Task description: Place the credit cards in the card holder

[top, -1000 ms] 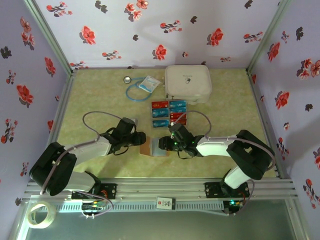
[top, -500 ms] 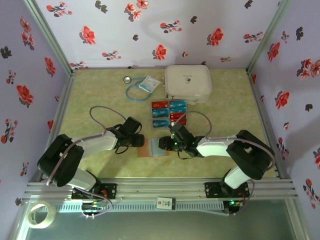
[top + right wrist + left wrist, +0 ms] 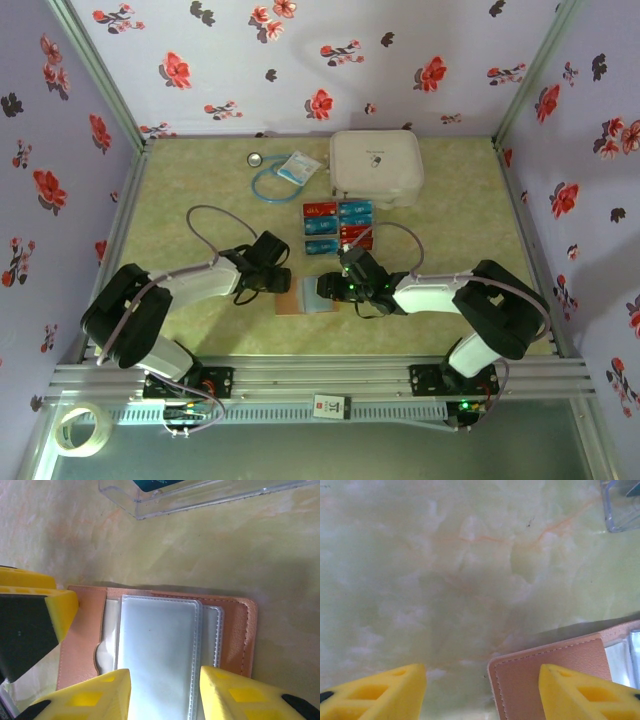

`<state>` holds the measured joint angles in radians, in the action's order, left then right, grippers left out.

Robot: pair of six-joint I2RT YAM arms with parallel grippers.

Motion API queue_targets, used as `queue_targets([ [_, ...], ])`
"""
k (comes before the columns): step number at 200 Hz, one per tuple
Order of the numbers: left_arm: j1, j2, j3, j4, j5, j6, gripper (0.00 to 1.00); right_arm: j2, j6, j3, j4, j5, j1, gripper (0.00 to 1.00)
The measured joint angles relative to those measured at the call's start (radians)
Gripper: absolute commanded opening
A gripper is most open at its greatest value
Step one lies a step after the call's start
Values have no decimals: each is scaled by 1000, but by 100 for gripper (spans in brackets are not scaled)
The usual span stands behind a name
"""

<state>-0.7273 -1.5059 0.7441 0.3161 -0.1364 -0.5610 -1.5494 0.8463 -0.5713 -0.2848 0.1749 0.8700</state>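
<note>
Straddling clear sleeve (image 3: 160, 645): right gripper (image 3: 165, 695), jaws part-way apart, grip on sleeve cannot be told. Left gripper (image 3: 482, 690): jaws wide, nothing between. Card holder (image 3: 237, 630): open flat under both claws, corner beneath left gripper. Credit cards (image 3: 338, 226): red and blue, just beyond right gripper.

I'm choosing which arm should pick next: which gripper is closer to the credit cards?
Right. The right gripper hangs over the card holder, just on the near side of the credit cards; the left gripper is farther off, toward their near left.
</note>
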Motion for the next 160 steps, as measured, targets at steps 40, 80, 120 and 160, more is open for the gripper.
queue_targets([
  [40,0,34,69,49,-3,19,63,1,0,-2,1,0,1,40],
  [80,0,118,114,67,24,13,64,1,2,-10,2,0,3,40],
  [120,-28,180,114,60,83,-50,64,2,2,-11,2,0,8,40],
  [160,-77,200,62,-34,150,-161,64,3,3,-11,2,0,8,40],
])
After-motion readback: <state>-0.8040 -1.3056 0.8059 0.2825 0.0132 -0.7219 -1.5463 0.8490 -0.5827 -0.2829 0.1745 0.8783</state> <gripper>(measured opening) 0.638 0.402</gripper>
